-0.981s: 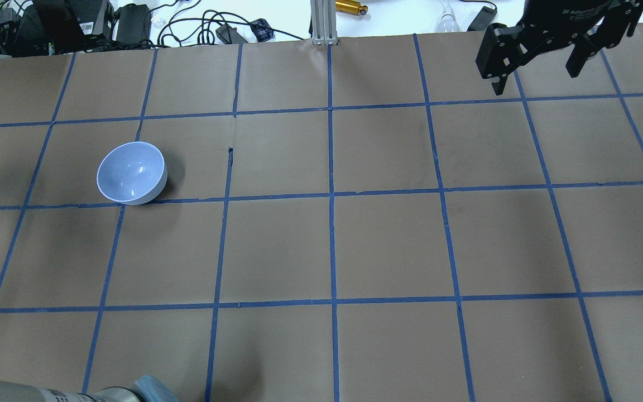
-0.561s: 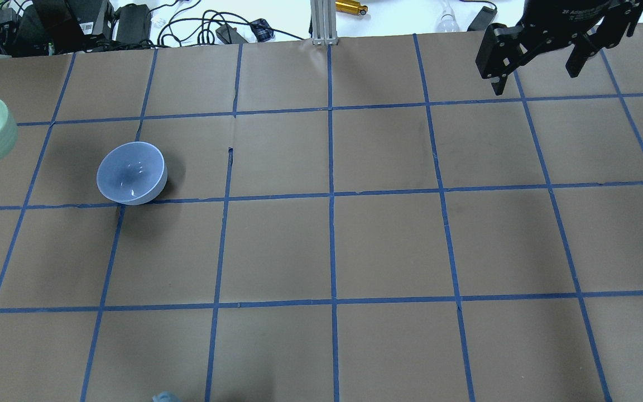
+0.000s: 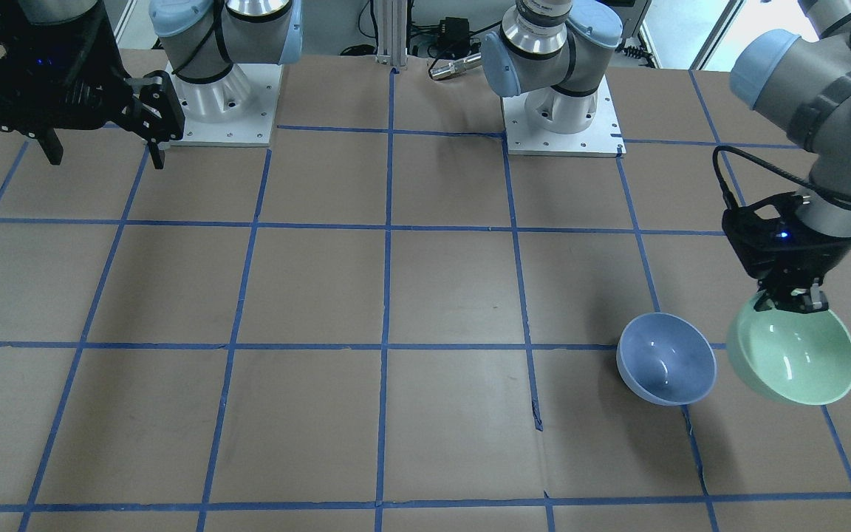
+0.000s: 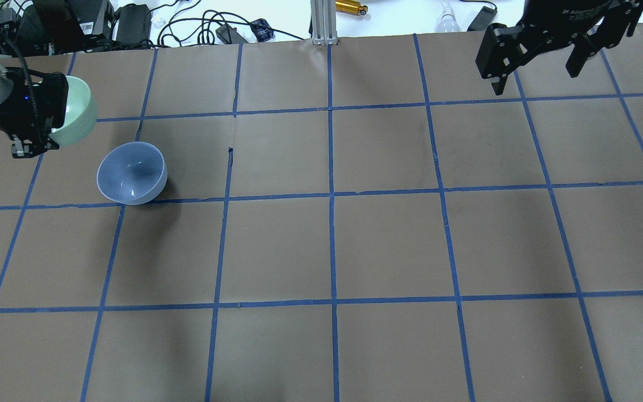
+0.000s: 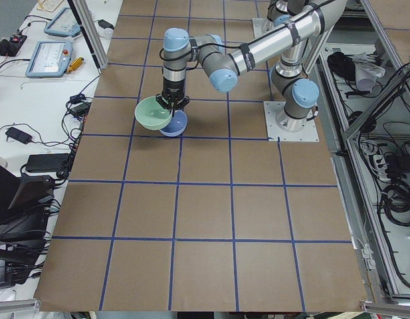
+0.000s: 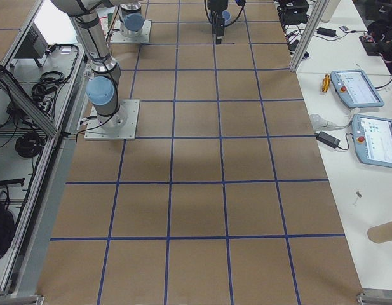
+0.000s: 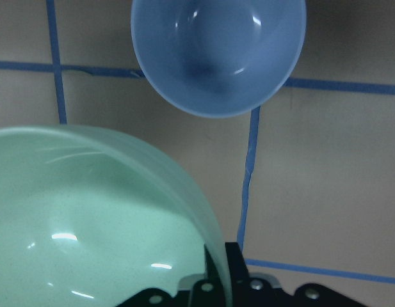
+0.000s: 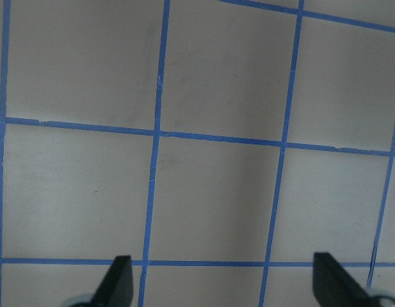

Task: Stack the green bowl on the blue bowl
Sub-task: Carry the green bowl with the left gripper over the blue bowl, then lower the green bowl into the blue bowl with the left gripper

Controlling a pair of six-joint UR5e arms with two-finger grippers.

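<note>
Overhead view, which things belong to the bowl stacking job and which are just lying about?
Job: green bowl, held at its rim by the left gripper; blue bowl, on the table beside it.
Lying about: cables, gold cylinder and white bulb beyond the table's far edge; right gripper, open and holding nothing.

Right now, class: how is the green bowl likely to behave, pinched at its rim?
The green bowl looks rigid and glossy, so it likely won't flex but might slip. The left gripper pinches only one spot on the rim and the bowl hangs tilted, so it may pivot.
</note>
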